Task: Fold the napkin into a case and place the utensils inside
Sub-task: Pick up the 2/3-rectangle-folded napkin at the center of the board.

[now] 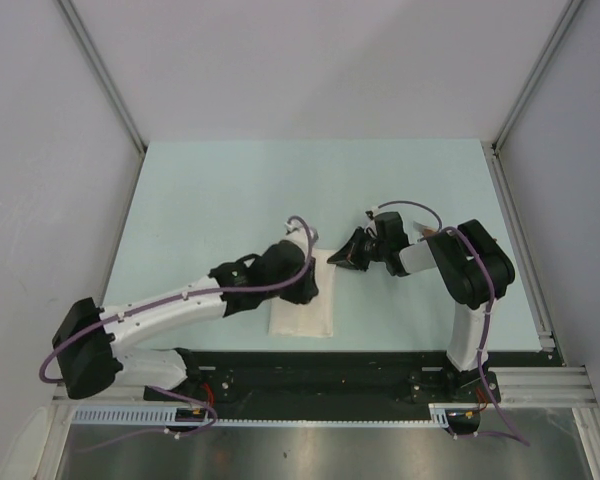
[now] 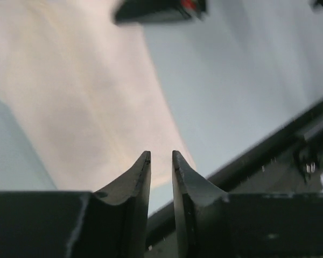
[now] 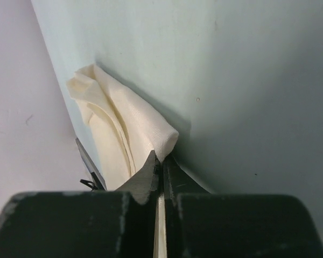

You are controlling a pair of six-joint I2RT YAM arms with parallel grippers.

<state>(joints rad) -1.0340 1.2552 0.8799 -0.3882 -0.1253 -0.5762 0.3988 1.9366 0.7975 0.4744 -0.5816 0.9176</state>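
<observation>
From above, the pale mint-green surface sits inside plain grey-white walls, with slanting metal posts at the back corners and a black rail along the near edge where both arms are bolted. The napkin lies near the middle front of the surface, folded to a narrow upright strip. The left hand reaches in from the left and hangs over the strip's upper half, while the right hand comes in from the right and meets the napkin's upper right corner. In the left wrist view, the left hand has its two fingers a narrow gap apart with nothing between them. Below them a broad cream stretch of napkin lies flat on the surface, a dark rail crosses the lower right, and the blurred right hand shows at the top. In the right wrist view, the right hand is pinched tight on a rounded fold of the napkin, whose layers rise in loose cream folds off the surface. A pale grey wall fills the left side.
</observation>
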